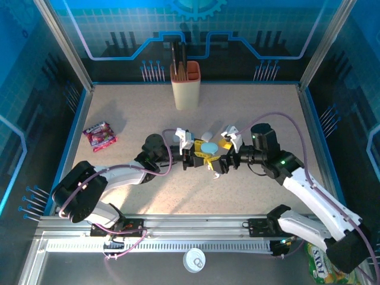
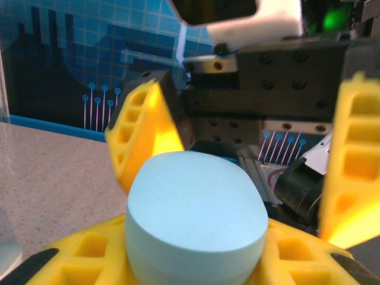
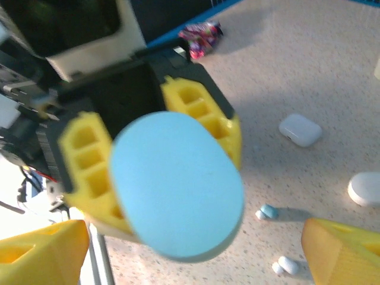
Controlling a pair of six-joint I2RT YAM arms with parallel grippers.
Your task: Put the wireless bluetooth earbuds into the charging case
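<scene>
The charging case [image 2: 193, 208] is a smooth light-blue pebble, and my left gripper [image 2: 190, 264] is shut on it between yellow fingers, holding it above mid-table [image 1: 208, 146]. My right gripper [image 3: 190, 252] faces it, open wide, with its yellow fingers [image 2: 142, 133] standing either side of the case without touching. In the right wrist view the case [image 3: 178, 184] fills the middle. Two tiny earbuds lie on the table under it: a teal-and-white one [image 3: 267, 212] and a white one [image 3: 285, 265].
Two white cases [image 3: 301, 129] [image 3: 365, 189] lie on the table beyond the earbuds. A beige holder with dark utensils [image 1: 185, 80] stands at the back. A red candy packet [image 1: 100, 135] lies at the left. Blue walls ring the table.
</scene>
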